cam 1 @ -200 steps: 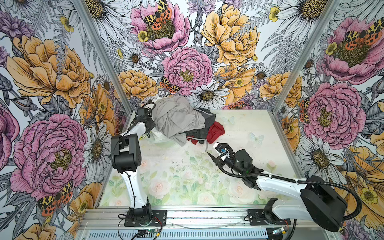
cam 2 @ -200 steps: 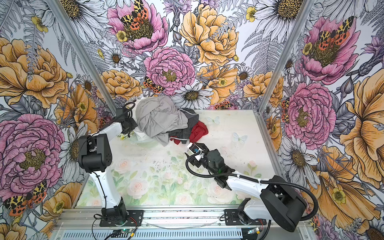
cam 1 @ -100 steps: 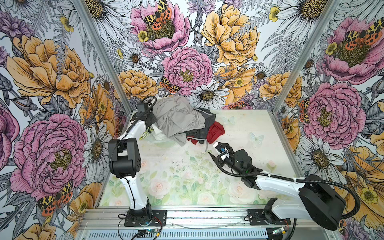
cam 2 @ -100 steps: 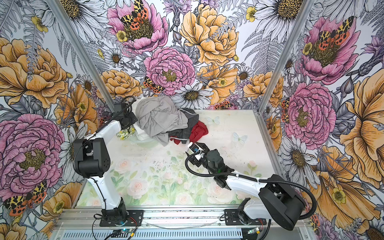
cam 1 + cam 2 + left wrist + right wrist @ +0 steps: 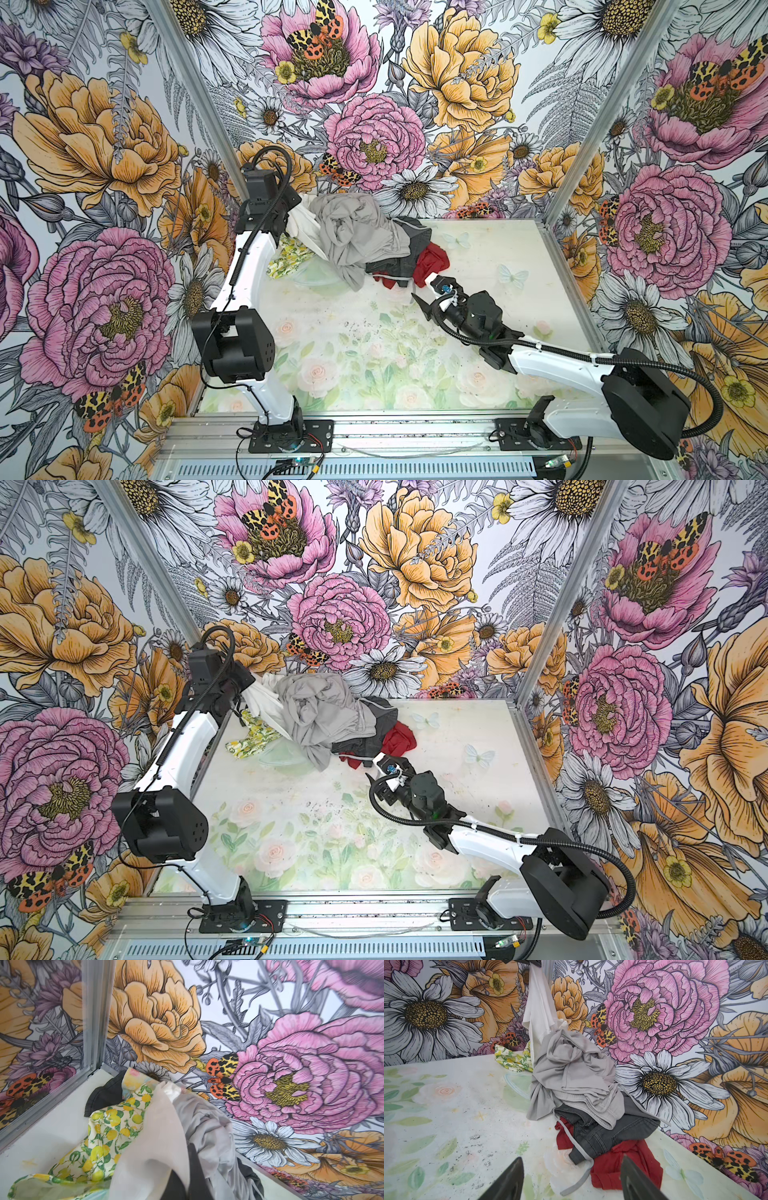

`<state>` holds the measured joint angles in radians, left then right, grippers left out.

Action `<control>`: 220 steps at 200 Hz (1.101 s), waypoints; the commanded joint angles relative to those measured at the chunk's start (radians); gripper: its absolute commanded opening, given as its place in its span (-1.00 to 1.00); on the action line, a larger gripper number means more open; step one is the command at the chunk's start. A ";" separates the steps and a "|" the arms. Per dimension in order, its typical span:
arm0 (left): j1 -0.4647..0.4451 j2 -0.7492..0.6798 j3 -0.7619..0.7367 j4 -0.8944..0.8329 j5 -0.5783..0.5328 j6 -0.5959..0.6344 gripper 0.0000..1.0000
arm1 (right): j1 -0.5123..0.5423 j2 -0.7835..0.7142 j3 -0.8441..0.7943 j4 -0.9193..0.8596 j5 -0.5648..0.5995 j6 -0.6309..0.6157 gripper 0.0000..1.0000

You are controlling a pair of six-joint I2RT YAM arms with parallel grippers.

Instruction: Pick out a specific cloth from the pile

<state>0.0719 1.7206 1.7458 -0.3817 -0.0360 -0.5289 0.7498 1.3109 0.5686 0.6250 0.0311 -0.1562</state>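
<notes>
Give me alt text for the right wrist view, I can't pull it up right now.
A white cloth stretches upward out of the pile, from behind a light grey garment, until it leaves the picture. Dark grey denim and a red cloth lie nearest, just ahead of the open right gripper.

Clock dirs from table (image 5: 332, 345) ctr, both top views: pile (image 5: 365, 245) at 11, near back wall (image 5: 374, 137). Jersey (image 5: 353, 228) on top. Shirt (image 5: 301, 226) at jersey's 10, runs up to L gripper (image 5: 293, 210) over back-L corner. Print cloth (image 5: 289, 262) at jersey's 8, on table. Jeans (image 5: 399, 257) at 4, under jersey. Bottom cloth (image 5: 432, 259) under jeans, at their 4. R gripper (image 5: 426, 291) at pile's 5, just beside bottom cloth.
</notes>
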 commanded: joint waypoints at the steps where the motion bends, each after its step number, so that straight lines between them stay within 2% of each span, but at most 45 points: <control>1: 0.017 -0.044 0.097 -0.003 0.048 -0.023 -1.00 | 0.011 0.046 0.061 -0.001 -0.024 0.028 0.48; 42: 0.005 -0.063 0.194 -0.048 0.121 -0.012 -1.00 | 0.020 0.180 0.229 -0.015 -0.106 0.029 0.47; 64: -0.021 -0.113 0.196 -0.064 0.144 0.007 -1.00 | 0.027 0.292 0.403 -0.053 -0.153 0.017 0.47; 103: -0.041 -0.204 0.177 -0.063 0.147 0.009 -1.00 | 0.037 0.528 0.692 -0.038 -0.197 0.069 0.48; 126: -0.050 -0.214 0.210 -0.065 0.177 -0.010 -1.00 | 0.061 0.649 0.847 -0.043 -0.220 0.084 0.55; 142: -0.074 -0.227 0.210 -0.066 0.187 -0.021 -1.00 | 0.075 0.727 0.955 -0.068 -0.232 0.089 0.68; 178: -0.156 -0.289 0.118 -0.064 0.173 -0.008 -1.00 | 0.100 0.898 1.165 -0.082 -0.145 0.096 0.97; 206: -0.213 -0.352 0.031 -0.062 0.156 0.003 -1.00 | 0.100 1.042 1.362 -0.117 -0.061 0.133 0.99; 220: -0.232 -0.392 -0.014 -0.058 0.147 0.004 -1.00 | 0.097 1.122 1.476 -0.133 0.031 0.144 0.99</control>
<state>-0.1326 1.4109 1.7828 -0.4824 0.1211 -0.5358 0.8547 2.3283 1.8904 0.5217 -0.0868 -0.0517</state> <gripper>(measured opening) 0.047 0.994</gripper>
